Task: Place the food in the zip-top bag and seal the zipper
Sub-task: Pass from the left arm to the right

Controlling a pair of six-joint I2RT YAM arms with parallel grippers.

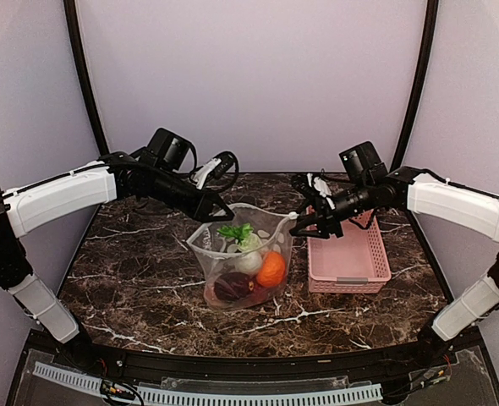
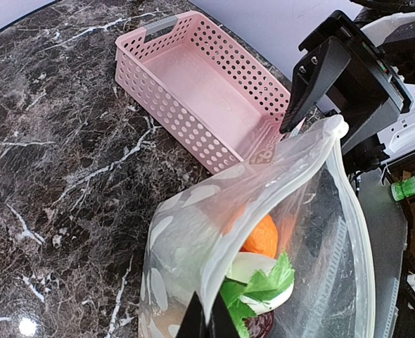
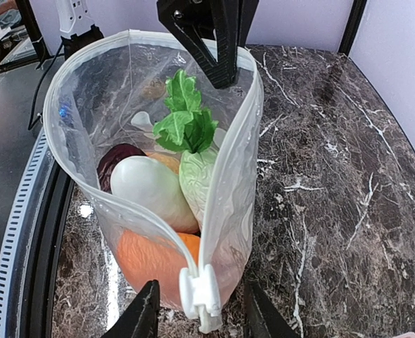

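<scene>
The clear dotted zip-top bag (image 1: 209, 247) stands open mid-table with the food inside: an orange (image 1: 271, 271), a dark maroon piece (image 1: 231, 286), a white radish (image 1: 248, 260) and a leafy cabbage (image 1: 236, 231). My left gripper (image 1: 218, 208) is shut on the back rim of the bag's mouth, as the left wrist view (image 2: 207, 320) shows. My right gripper (image 1: 298, 227) is open at the right end. In the right wrist view (image 3: 202, 317) its fingers straddle the white slider (image 3: 202, 290) of the zipper (image 3: 144, 218), apart from it. The mouth gapes wide.
An empty pink perforated basket (image 1: 348, 283) stands right of the bag, close under my right arm; it also shows in the left wrist view (image 2: 172, 105). Dark marble tabletop (image 1: 139, 279) lies around the bag. The table's near edge has a black rail.
</scene>
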